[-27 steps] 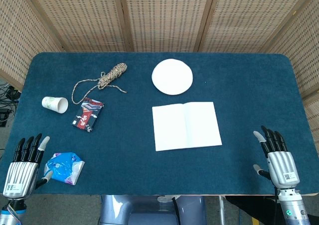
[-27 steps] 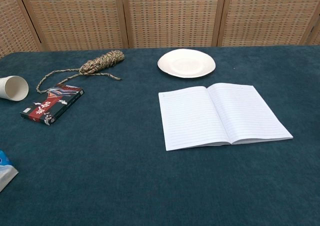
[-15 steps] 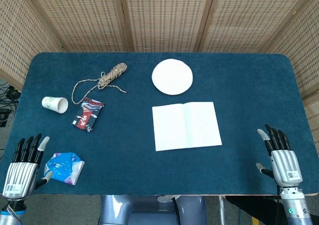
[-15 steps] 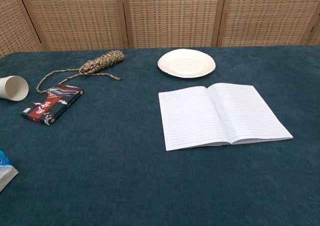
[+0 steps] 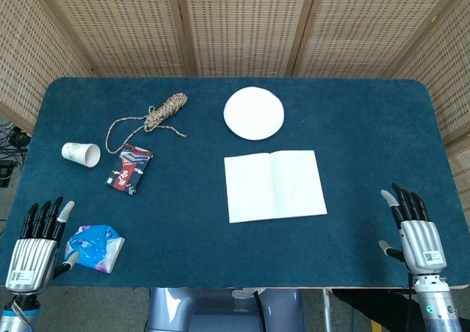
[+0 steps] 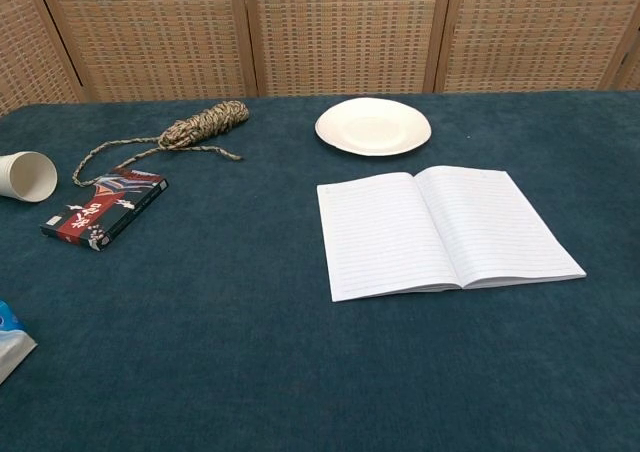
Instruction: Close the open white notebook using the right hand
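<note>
The white notebook [image 5: 275,185] lies open and flat on the blue table, its lined pages [image 6: 445,230] facing up. My right hand [image 5: 415,233] hovers at the table's front right corner, well to the right of the notebook, fingers straight and apart, holding nothing. At the front left corner my left hand [image 5: 37,244] is likewise open and empty. Neither hand shows in the chest view.
A white plate [image 5: 253,112] sits just behind the notebook. To the left lie a coil of rope [image 5: 158,114], a tipped paper cup [image 5: 81,153], a red-and-black box [image 5: 130,168] and a blue-white packet [image 5: 95,247] beside my left hand.
My right hand has barely moved. The notebook and left hand have not moved.
</note>
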Robot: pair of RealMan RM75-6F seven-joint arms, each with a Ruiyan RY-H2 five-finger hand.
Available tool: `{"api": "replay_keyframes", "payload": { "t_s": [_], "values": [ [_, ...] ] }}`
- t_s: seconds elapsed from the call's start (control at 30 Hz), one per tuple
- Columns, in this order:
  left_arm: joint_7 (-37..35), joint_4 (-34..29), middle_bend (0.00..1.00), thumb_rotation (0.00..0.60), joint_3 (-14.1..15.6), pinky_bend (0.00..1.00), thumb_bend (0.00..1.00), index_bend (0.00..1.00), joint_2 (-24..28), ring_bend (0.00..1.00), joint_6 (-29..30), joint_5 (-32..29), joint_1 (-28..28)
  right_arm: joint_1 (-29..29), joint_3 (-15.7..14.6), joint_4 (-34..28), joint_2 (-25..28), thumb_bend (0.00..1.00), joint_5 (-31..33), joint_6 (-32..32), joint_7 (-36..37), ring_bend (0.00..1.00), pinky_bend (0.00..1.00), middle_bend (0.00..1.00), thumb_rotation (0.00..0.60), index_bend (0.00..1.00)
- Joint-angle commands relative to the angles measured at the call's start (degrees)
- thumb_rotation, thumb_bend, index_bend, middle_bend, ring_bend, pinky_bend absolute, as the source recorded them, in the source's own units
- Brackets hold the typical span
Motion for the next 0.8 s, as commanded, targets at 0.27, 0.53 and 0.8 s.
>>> {"api": "replay_keyframes", "payload": {
  "t_s": [0.27, 0.53, 0.8],
  "values": [
    [-0.34, -0.43, 0.00, 0.600, -0.35, 0.00, 0.15, 0.00, 0.19, 0.00, 0.09, -0.30, -0.10, 3.03, 2.21, -0.28, -1.20, 0.22, 2.56, -4.00, -1.65, 0.00, 0.00, 0.00, 0.600, 0.00],
    [-1.04, 0.26, 0.00, 0.600, -1.45, 0.00, 0.15, 0.00, 0.08, 0.00, -0.65, -2.18, -0.66, 11.91, 9.12, -2.39, -6.28, 0.22, 12.47, -13.73, -10.99, 0.00, 0.00, 0.00, 0.600, 0.00],
    [-1.40, 1.11, 0.00, 0.600, -2.31, 0.00, 0.15, 0.00, -0.39, 0.00, -2.00, -4.39, -1.40, 17.83, 12.14, -4.97, -13.32, 0.22, 21.49, -16.69, -20.25, 0.00, 0.00, 0.00, 0.600, 0.00]
  ]
}}
